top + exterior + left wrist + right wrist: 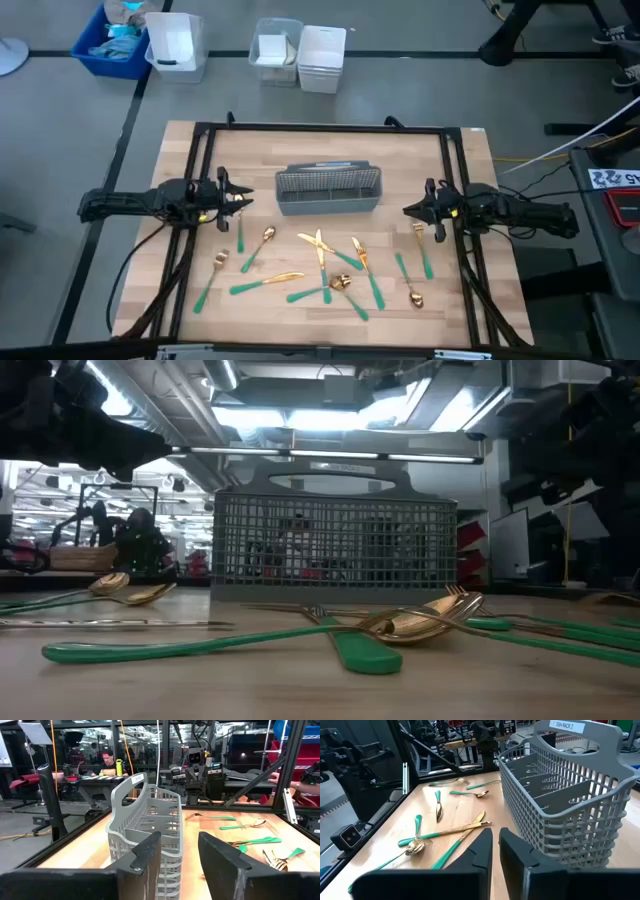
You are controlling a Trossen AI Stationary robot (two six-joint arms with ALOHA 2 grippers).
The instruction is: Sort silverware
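- Wooden table (180, 300) inside a black frame, grey floor all round, blue and white bins lined up beyond the far edge.
- Grey mesh caddy (329, 190) stands upright at the middle of the table, nothing visible in its compartments.
- Silverware (320, 265) is all out on the wood in front of the caddy: gold heads, teal handles, some pieces crossing in the middle of the scatter.
- A fork (421, 246) and a spoon (412, 293) lie off to the right side of the spread.
- Left pincer (240, 199) hovers at the caddy's left end, fingers (145, 857) spread apart, nothing between them.
- Right pincer (408, 210) hangs just off the caddy's right end, fingers (481, 847) nearly together with a narrow slit, gripping nothing.
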